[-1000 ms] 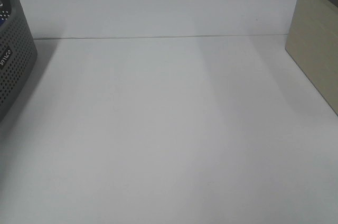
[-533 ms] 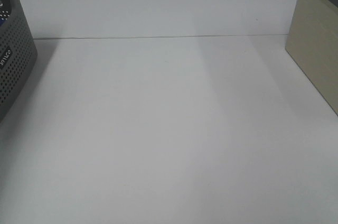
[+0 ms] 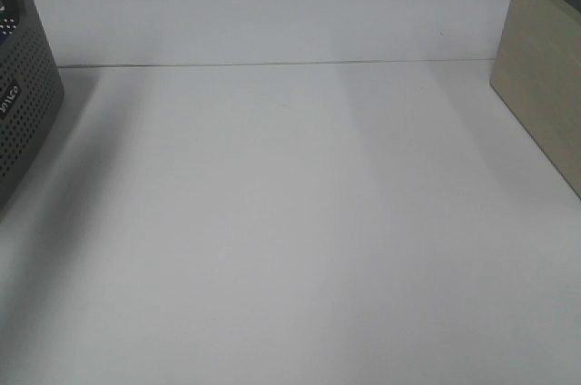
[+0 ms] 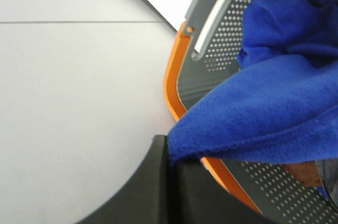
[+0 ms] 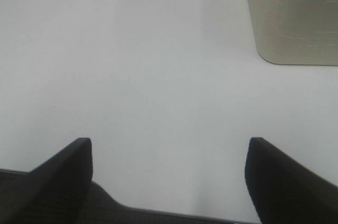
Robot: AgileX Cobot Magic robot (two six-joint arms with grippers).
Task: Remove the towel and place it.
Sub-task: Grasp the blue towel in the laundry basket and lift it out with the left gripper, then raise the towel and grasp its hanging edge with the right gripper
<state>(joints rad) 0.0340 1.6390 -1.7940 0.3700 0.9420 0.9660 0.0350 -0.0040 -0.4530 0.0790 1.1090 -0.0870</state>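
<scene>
The royal-blue towel [image 4: 269, 108] shows only in the left wrist view. It spills out of a grey perforated basket [image 4: 232, 28] and across the basket's orange rim. Its hemmed edge runs right into my left gripper [image 4: 171, 152], which looks shut on the towel's edge. Both black fingers show, closed together below the edge of the cloth. My right gripper [image 5: 169, 150] is open and empty over the bare white table. Neither gripper shows in the exterior high view, where only a blue sliver shows in the basket [image 3: 23, 103] at the far left.
A beige box [image 3: 545, 76] stands at the right edge of the table and also shows in the right wrist view [image 5: 293, 15]. A white back panel [image 3: 272, 8] closes the far side. The white tabletop [image 3: 290, 222] lies between basket and box.
</scene>
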